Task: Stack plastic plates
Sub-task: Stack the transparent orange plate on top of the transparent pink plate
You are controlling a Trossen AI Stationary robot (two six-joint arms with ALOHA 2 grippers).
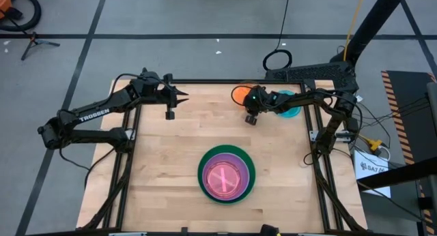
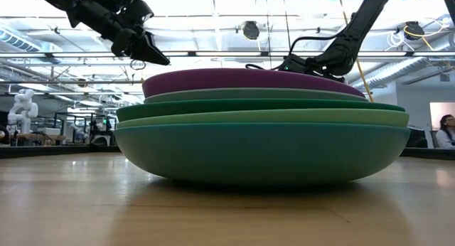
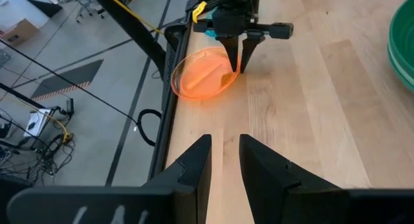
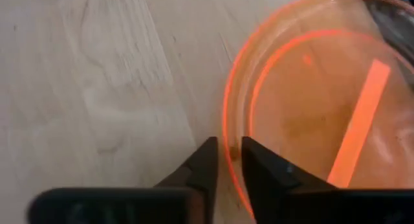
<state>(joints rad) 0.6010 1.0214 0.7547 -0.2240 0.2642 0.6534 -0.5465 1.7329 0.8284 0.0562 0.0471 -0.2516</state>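
Note:
A stack of plastic plates (image 1: 227,174) sits on the table's near middle, with pink on top over purple and green. In the low view the stack (image 2: 259,125) shows teal at the bottom, then light green, dark green, mint and purple. An orange plate (image 1: 238,94) lies near the far edge, and a teal plate (image 1: 292,108) lies partly under the right arm. My right gripper (image 1: 250,99) is over the orange plate's near side, closing on its rim. My left gripper (image 1: 183,94) hovers to the left of the orange plate, pointing right, with a narrow gap between its fingers and holding nothing. My right gripper (image 4: 229,149) straddles the orange plate's rim (image 4: 228,130) on the side toward the stack. One finger (image 4: 262,162) is inside the plate and the other is outside. The fingers (image 3: 231,52) come from above, pointing down. Whether the plate is off the table, I cannot tell.
The dark frame rail (image 3: 171,62) runs along the table's far edge right behind the orange plate. Bare wood (image 1: 177,147) lies between the two arms and the stack. Cables and a stand are on the floor beyond the table.

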